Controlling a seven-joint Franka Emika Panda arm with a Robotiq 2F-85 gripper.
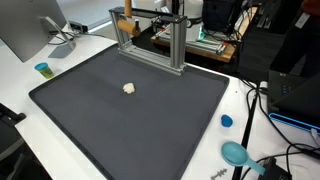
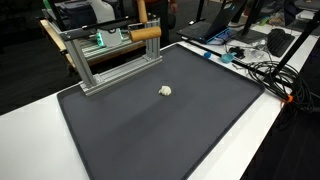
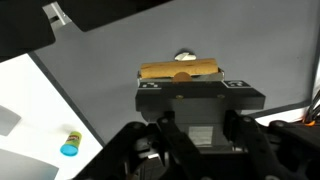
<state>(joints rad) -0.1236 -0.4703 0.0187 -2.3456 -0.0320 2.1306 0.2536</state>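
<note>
Dark grey mat (image 1: 120, 120) on a white table (image 1: 20, 95), with desks and equipment in the far background. In the wrist view the gripper (image 3: 182, 82) fills the lower middle of the picture, its jaws closed on the upright handle of a wooden cylinder (image 3: 180, 70). The cylinder lies crosswise below the handle, level, with neither end jutting past the gripper body, and the mat (image 3: 200, 30) shows behind it. A small white lump (image 3: 185, 57) shows just past the cylinder's far edge. In both exterior views it lies alone near the middle of the mat (image 1: 129, 88) (image 2: 166, 90). In those views a tan cylinder (image 2: 147, 32) (image 1: 125, 24) shows at the far end of an aluminium frame (image 1: 150, 50) (image 2: 110, 65). The frame stands on the far edge of the mat, and the gripper cannot be made out there. To the left, off the mat, a yellow-green tub with a blue lid (image 1: 42, 69) (image 3: 68, 146) stands on the table near a monitor (image 1: 25, 30). To the right lie a blue cap (image 1: 226, 121), a teal scoop (image 1: 236, 153) and loose cables (image 1: 262, 110).
</note>
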